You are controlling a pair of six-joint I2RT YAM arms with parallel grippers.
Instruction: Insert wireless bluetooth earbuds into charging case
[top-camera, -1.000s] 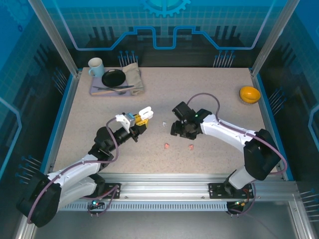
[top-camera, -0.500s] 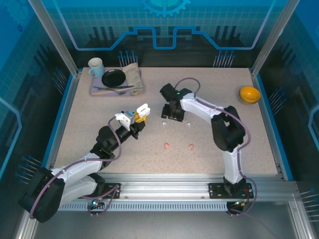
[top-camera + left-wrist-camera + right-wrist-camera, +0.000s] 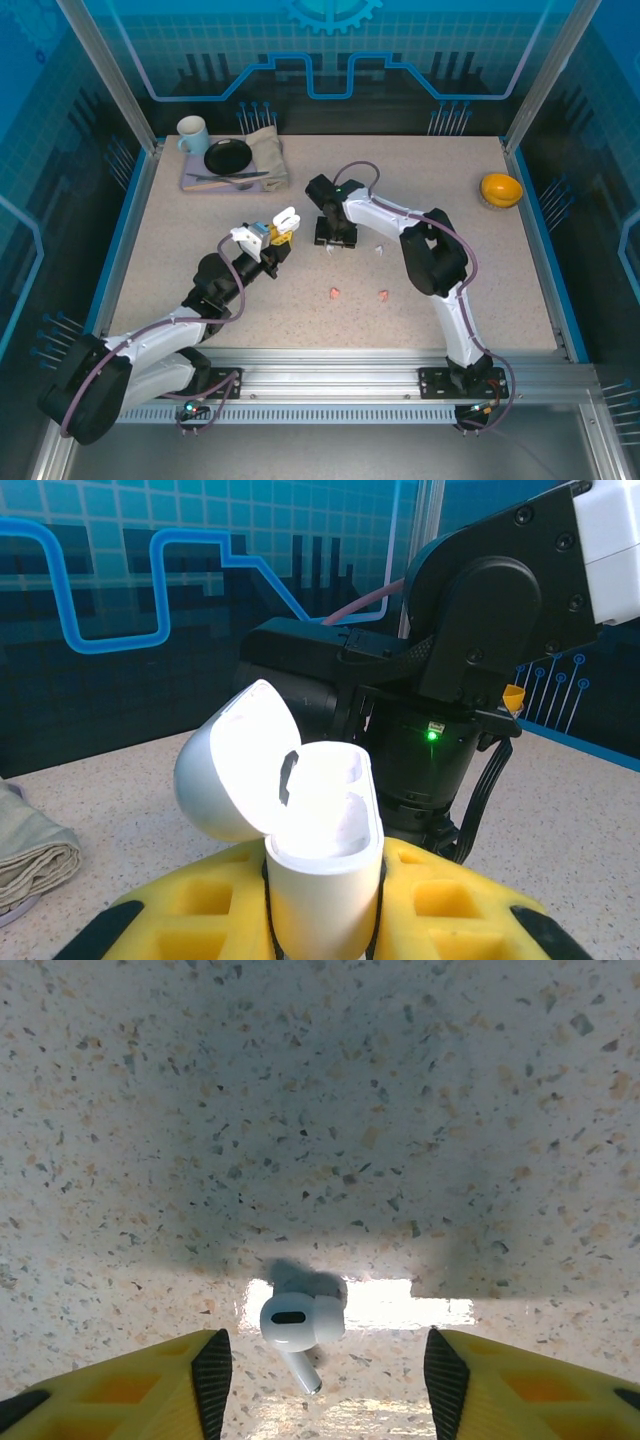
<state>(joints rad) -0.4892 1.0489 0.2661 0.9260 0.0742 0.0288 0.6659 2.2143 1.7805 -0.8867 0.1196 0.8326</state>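
Observation:
My left gripper (image 3: 277,238) is shut on an open white charging case (image 3: 288,221), held upright above the table's middle left. In the left wrist view the case (image 3: 322,865) stands between the yellow fingers (image 3: 455,905), its lid (image 3: 228,775) hinged back to the left and its wells bare. My right gripper (image 3: 334,237) hangs just right of the case, pointing down. Its wrist view shows it (image 3: 327,1380) open, with a white earbud (image 3: 296,1323) lying on the table between the fingertips, untouched. Another white earbud (image 3: 379,250) lies to the right, and two pink earbuds (image 3: 335,293) (image 3: 383,295) lie nearer.
At the back left, a grey mat (image 3: 196,183) carries a light blue mug (image 3: 192,135), a black plate (image 3: 228,157) and a folded cloth (image 3: 268,155). An orange bowl (image 3: 500,188) sits at the back right. The right arm's black wrist (image 3: 440,700) looms right behind the case.
The right arm has swung left and away from the bases, coming over a white earbud beside the case, and its jaws have narrowed a little. The left arm barely moved.

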